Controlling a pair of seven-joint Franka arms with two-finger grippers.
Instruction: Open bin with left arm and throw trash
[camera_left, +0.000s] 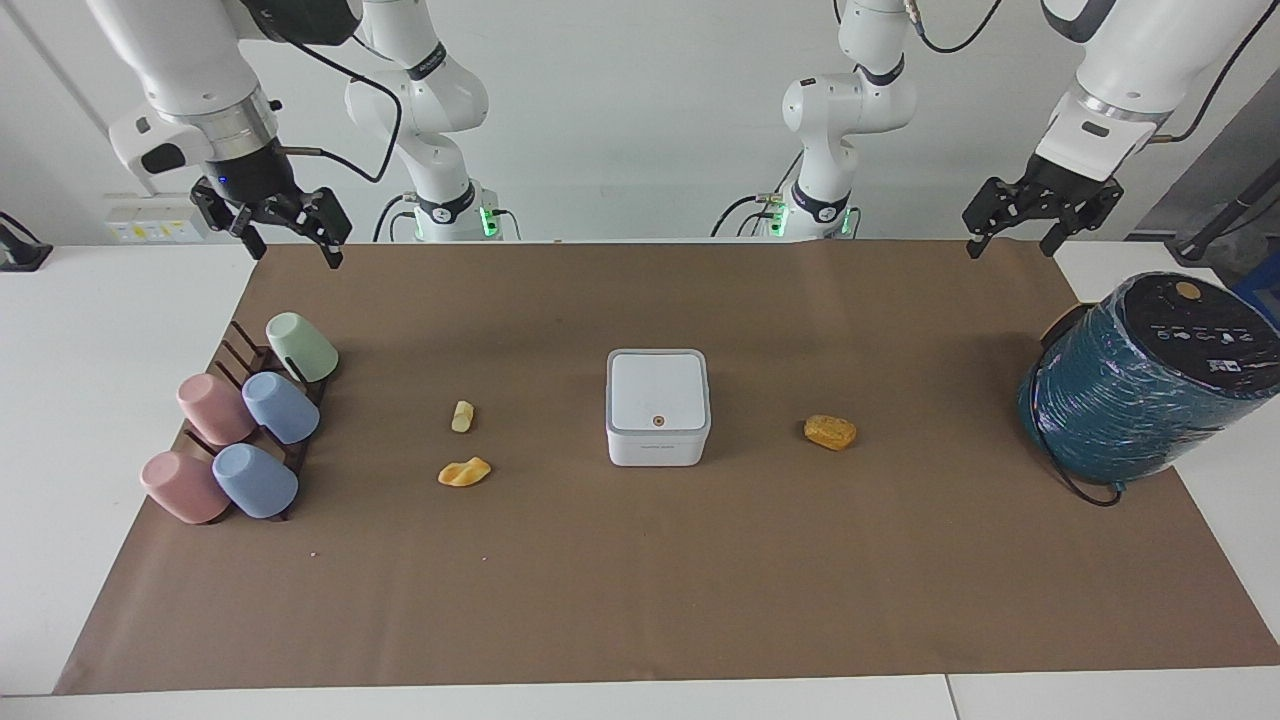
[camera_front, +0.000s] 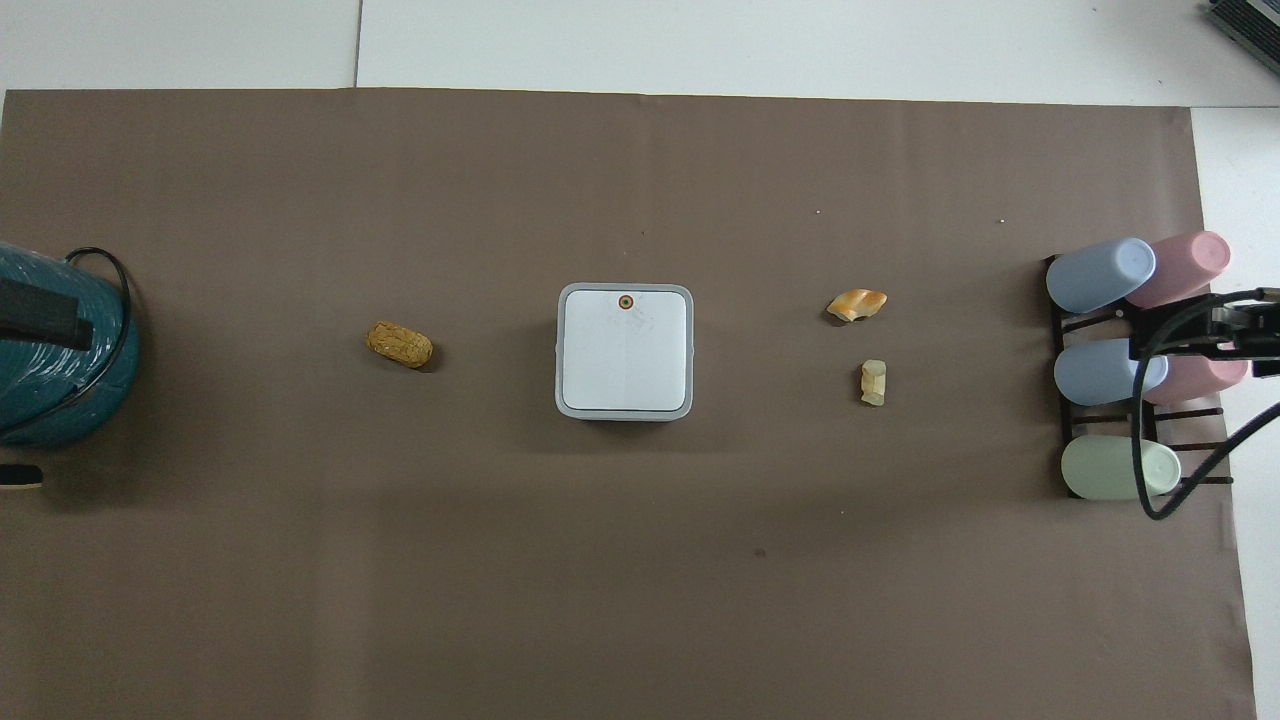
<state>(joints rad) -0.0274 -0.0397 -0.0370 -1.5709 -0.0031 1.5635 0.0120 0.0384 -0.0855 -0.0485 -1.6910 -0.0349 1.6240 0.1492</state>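
The white bin (camera_left: 658, 405) (camera_front: 625, 350) stands mid-mat with its grey-edged lid down and its orange button (camera_left: 657, 420) (camera_front: 626, 301) on the edge farthest from the robots. Toward the right arm's end lie a pale yellow lump (camera_left: 462, 416) (camera_front: 874, 383) and a curved orange lump (camera_left: 464, 471) (camera_front: 856, 304). A golden-brown oval (camera_left: 830, 432) (camera_front: 399, 343) lies toward the left arm's end. My left gripper (camera_left: 1010, 248) hangs open and empty over the mat's corner near the drum. My right gripper (camera_left: 292, 250) hangs open and empty over the mat's corner near the cup rack.
A big teal wrapped drum (camera_left: 1140, 380) (camera_front: 50, 350) with a black cable sits at the left arm's end. A dark rack (camera_left: 235, 350) with several pastel cups (camera_left: 280, 407) (camera_front: 1100, 275) stands at the right arm's end. Brown paper (camera_left: 640, 600) covers the table.
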